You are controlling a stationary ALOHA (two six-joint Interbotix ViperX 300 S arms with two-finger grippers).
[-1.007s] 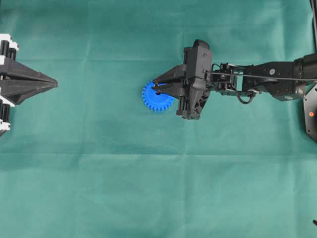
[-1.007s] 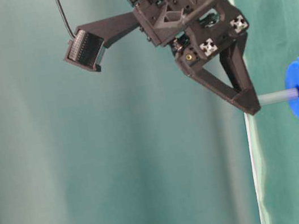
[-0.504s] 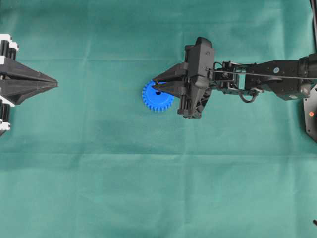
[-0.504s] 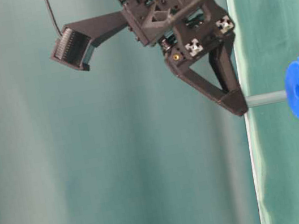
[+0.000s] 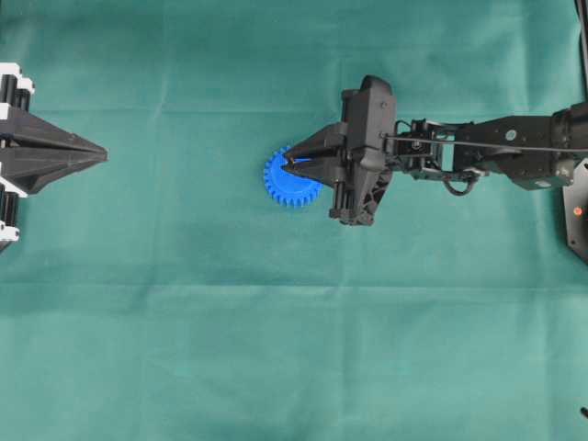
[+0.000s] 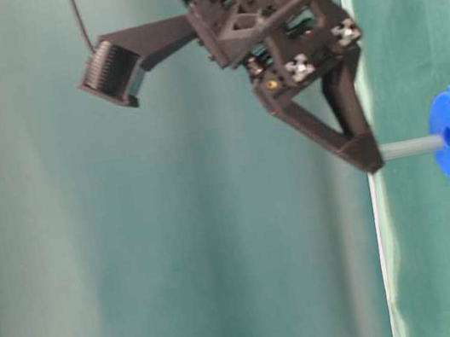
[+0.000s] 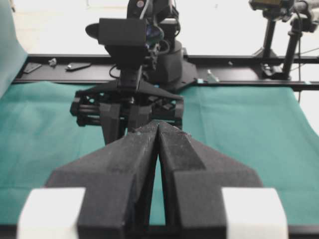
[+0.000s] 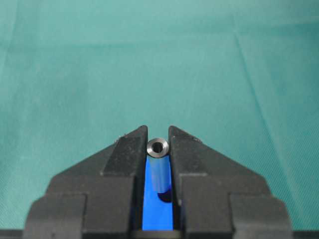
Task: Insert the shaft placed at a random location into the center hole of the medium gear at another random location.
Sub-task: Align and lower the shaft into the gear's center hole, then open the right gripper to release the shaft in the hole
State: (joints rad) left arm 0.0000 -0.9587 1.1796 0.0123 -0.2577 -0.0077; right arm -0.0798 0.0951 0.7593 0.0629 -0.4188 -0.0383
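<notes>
Your right fingers (image 6: 368, 160) pinch the shaft (image 6: 412, 147), its far end at the center hole (image 6: 447, 136) of the medium gear (image 5: 291, 179). Your left fingers (image 7: 158, 130) are pressed together, holding nothing.

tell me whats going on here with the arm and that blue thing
The right gripper is shut on a grey metal shaft, holding it upright over the blue gear lying on the green cloth. The shaft's lower end sits right at the gear's center hole; whether it has entered cannot be told. The left gripper sits shut and empty at the far left edge.
</notes>
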